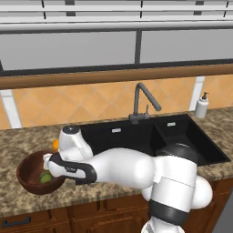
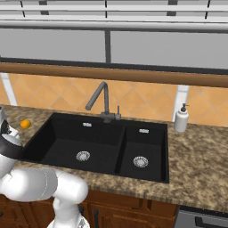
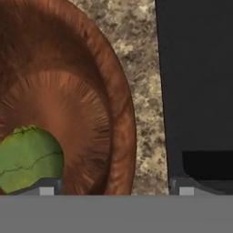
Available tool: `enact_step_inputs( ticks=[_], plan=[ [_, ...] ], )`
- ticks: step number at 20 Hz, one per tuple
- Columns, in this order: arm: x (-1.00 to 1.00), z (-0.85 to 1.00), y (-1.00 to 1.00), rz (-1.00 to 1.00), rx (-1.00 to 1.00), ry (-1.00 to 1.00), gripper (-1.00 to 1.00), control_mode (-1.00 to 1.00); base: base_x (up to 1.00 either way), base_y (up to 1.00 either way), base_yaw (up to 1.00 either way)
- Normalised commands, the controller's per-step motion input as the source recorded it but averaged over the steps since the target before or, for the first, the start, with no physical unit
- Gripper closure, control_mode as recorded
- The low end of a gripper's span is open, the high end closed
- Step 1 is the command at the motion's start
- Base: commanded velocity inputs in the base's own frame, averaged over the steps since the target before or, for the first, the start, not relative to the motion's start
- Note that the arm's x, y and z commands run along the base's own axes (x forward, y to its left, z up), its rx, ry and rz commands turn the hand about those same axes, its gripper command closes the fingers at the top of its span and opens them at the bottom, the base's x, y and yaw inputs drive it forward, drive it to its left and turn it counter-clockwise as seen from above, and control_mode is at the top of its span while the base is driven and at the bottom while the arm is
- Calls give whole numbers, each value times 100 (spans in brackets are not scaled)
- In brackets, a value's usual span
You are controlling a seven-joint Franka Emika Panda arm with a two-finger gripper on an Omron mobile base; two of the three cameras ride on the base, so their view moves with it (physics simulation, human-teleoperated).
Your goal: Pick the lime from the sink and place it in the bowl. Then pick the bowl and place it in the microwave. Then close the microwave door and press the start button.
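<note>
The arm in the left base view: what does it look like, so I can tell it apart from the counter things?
The arm is glossy white with rounded, bulbous segments, broken by black bands at the joints and a dark grey cap on top of the shoulder column. In the hand view the fingertips are small, grey and blocky.

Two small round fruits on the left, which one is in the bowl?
The green lime, lying inside the brown bowl. The orange fruit sits on the counter behind the bowl, outside it.

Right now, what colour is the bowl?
Dark reddish-brown wood grain; the bowl shows best in the hand view.
</note>
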Motion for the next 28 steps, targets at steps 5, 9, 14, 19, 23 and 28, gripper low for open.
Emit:
enact_step_inputs(
  ticks=[5,9,14,19,23,28],
  plan=[
    [-10,-1,0,1,0,-9,100,-100,0,0,0],
    [-46,9,-3,-1,0,-21,100,-100,0,0,0],
    [-56,74,-47,-9,7,-17,100,-100,0,0,0],
    [-30,100,-90,-21,16,-2,100,-100,0,0,0],
    [-34,98,-98,-27,16,0,100,-100,0,0,0],
    [-53,95,-93,-27,14,0,100,-100,0,0,0]
  ],
)
